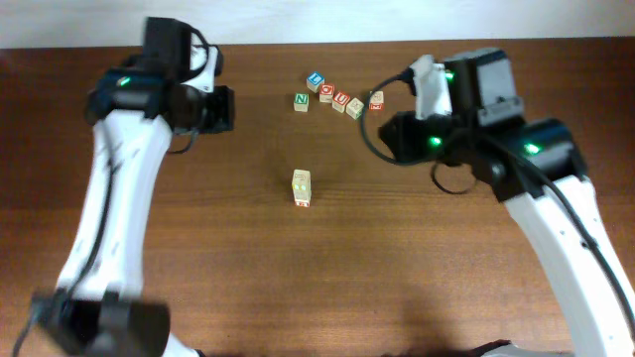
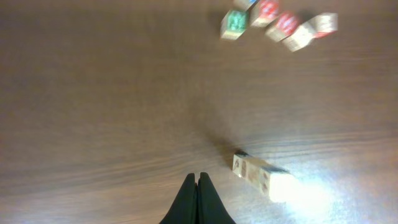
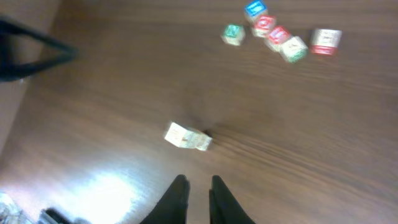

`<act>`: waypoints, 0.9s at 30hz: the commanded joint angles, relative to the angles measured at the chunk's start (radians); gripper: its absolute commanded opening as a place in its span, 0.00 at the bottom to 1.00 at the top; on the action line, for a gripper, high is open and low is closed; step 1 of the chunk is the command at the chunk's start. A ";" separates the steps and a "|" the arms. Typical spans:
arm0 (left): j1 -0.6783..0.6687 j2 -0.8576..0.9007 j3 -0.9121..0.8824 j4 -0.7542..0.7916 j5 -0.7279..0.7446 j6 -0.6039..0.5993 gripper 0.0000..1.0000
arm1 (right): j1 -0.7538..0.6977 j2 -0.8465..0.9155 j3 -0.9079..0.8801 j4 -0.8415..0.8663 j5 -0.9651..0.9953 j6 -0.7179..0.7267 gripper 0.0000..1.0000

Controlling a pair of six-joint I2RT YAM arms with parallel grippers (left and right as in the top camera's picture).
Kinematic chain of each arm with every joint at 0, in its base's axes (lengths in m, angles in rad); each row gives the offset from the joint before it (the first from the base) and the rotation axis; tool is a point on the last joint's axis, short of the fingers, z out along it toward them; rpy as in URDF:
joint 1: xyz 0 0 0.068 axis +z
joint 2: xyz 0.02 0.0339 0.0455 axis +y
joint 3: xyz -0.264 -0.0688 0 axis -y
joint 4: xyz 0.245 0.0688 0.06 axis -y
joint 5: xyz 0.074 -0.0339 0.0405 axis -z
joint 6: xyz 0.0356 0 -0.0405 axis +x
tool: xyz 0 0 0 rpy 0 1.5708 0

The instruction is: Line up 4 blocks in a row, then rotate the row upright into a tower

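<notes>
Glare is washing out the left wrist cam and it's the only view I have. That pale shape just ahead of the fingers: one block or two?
Observer: Two, as far as I can tell. Overhead shows a pair of pale blocks stacked one on the other mid-table, well apart from the lettered cluster.
Operator: Where's the other arm?
Observer: On the right wrist view, the right gripper points at that pair from short of it, with its fingers slightly apart and nothing between them.
Operator: My top edge clips something blue. How many are up there?
Observer: Six. The blue-letter cube shows whole from overhead, at the far end of the cluster.
</notes>
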 commanded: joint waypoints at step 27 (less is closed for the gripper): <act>0.000 -0.428 0.017 -0.263 -0.200 0.115 0.99 | -0.021 -0.523 -0.012 -0.359 0.455 -0.103 0.98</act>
